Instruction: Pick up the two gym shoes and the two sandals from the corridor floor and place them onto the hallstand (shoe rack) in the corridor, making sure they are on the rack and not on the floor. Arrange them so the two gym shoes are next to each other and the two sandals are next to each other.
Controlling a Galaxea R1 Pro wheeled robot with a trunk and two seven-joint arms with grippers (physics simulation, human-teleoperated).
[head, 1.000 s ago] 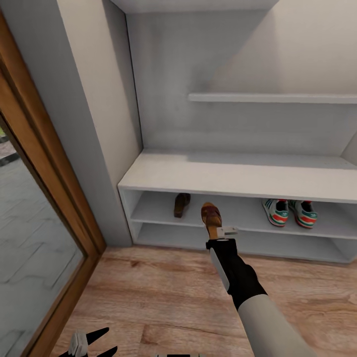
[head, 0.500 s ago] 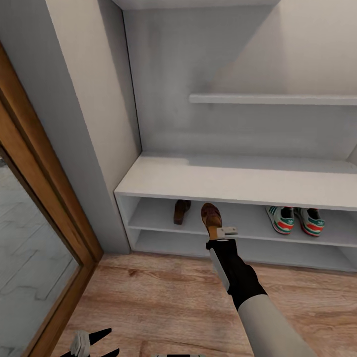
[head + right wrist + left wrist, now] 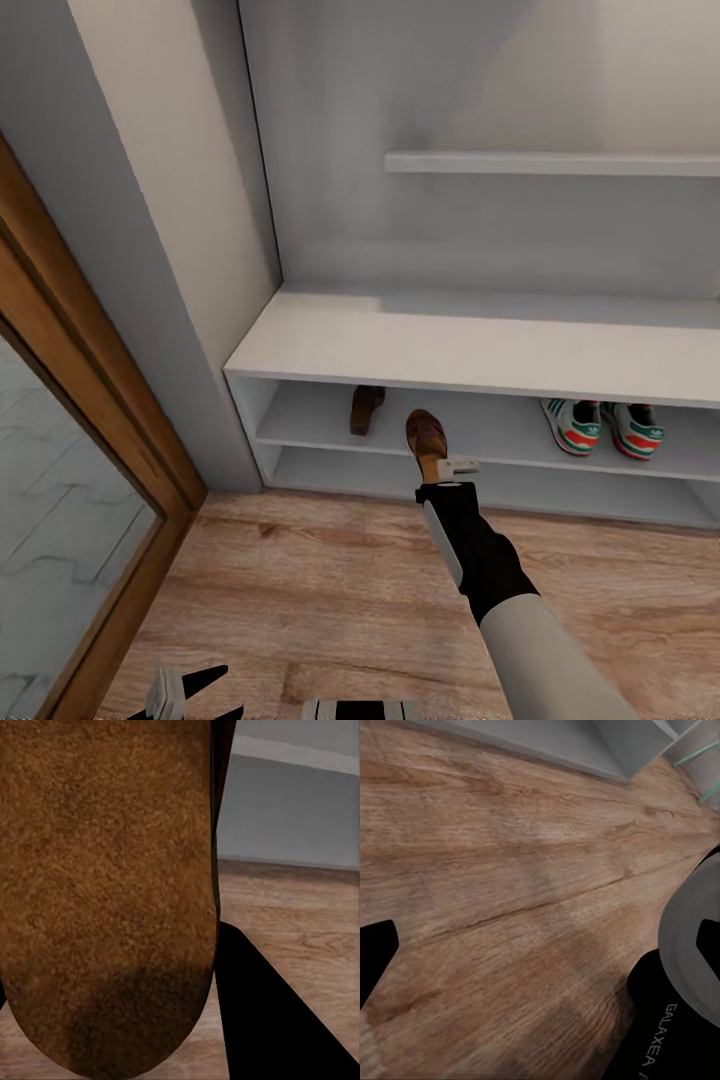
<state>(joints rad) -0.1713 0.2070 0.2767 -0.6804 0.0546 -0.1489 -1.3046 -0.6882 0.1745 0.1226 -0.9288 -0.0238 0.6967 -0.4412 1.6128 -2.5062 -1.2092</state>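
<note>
My right tool (image 3: 438, 462) is clamped on a small flat brown leather sandal (image 3: 427, 440), which stands up from the fingers with its toe toward the light-grey hallstand with a wide worktop (image 3: 480, 345). In the head view the held sandal sits just in front of the open mouth of the upper low shelf (image 3: 470, 425), under the worktop's front edge; whether it has crossed that edge I cannot tell. In the right wrist view the sandal's fuzzy brown sole (image 3: 105, 892) lies close against the camera, with a black finger (image 3: 270, 1020) beside it and wood floor and grey rack beyond.

The second brown sandal (image 3: 365, 408) lies on that same shelf, to the left of the held one and apart from it, near the rack's left wall. Open shelf room runs between it and the pair of white gym shoes with green stripes and red-orange accents (image 3: 603, 425), which sit side by side at the right end of the shelf. The bottom shelf (image 3: 400, 475) is open along its length.

The light brown wood-plank corridor floor (image 3: 330, 590) is clear in front of the rack. A wood-framed glass door (image 3: 70, 480) bounds the left side.

My left tool (image 3: 190, 692) hangs low over the floor, black fingers spread apart, gripping nothing.
</note>
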